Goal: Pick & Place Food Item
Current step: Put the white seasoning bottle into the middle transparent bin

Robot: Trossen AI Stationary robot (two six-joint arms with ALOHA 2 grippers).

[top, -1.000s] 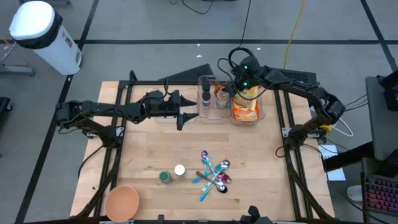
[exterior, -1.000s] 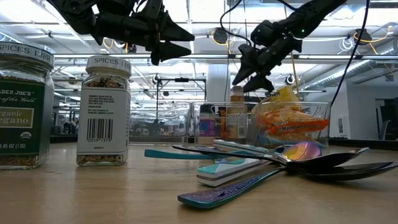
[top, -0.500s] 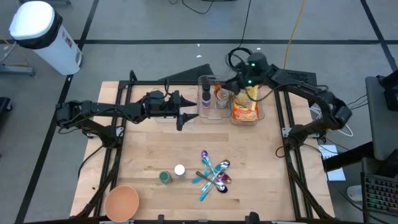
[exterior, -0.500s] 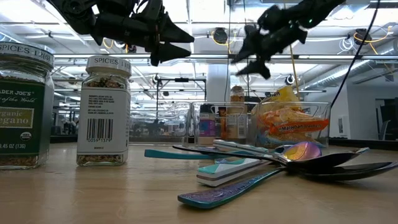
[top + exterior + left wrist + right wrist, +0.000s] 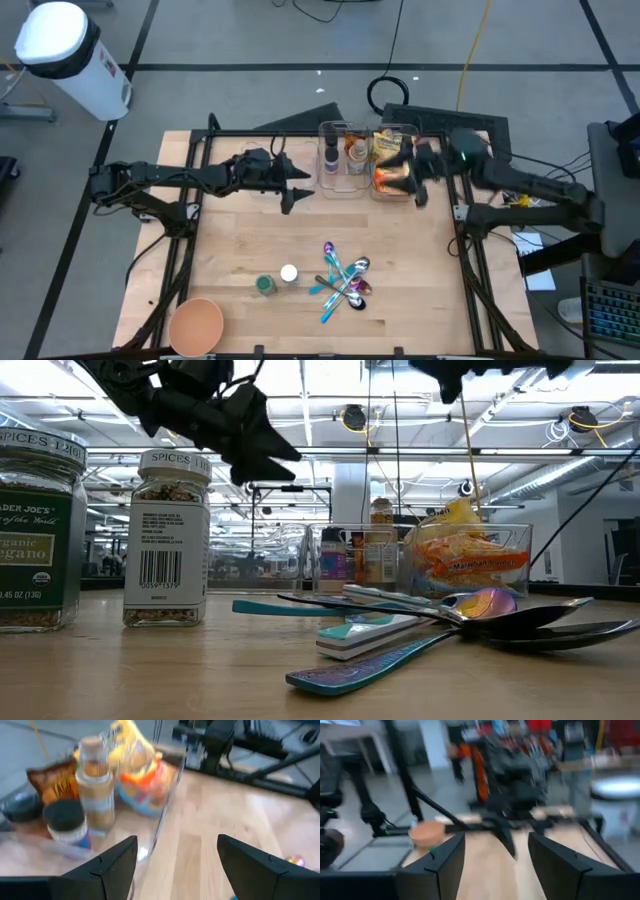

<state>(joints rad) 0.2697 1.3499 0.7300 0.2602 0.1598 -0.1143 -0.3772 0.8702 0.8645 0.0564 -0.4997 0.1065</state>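
**Both grippers empty, snack bag sitting in the clear bin**

From above, the pale wooden table (image 5: pixel 230 260) is carrying three clear plastic bins at its far edge. The snack bag (image 5: pixel 391 165), crinkled orange and yellow foil, is lying in the right bin (image 5: pixel 421 185); slim jars (image 5: pixel 331 152) are standing in the middle one. The left gripper (image 5: pixel 296 186) is hanging just beside the middle bin, its pointed fingers spread wide and holding nothing. The right gripper (image 5: pixel 412 170) is hovering over the right bin's edge, fingers parted and empty. Nearer the front, glossy spoons (image 5: pixel 345 282) are lying crossed in a heap, beside two round-capped spice jars (image 5: pixel 265 285) and a smooth orange bowl (image 5: pixel 196 324).

At table height, the glass spice jars are standing upright at the left, the shiny spoons are fanning out across the front, and the bag is slumping inside its see-through bin.

The left wrist camera is looking between two wide-set dark fingers (image 5: pixel 116 862) at the jars and bag.

The right wrist camera is showing two separated dark fingers (image 5: pixel 447 860), the bowl far off, blurred
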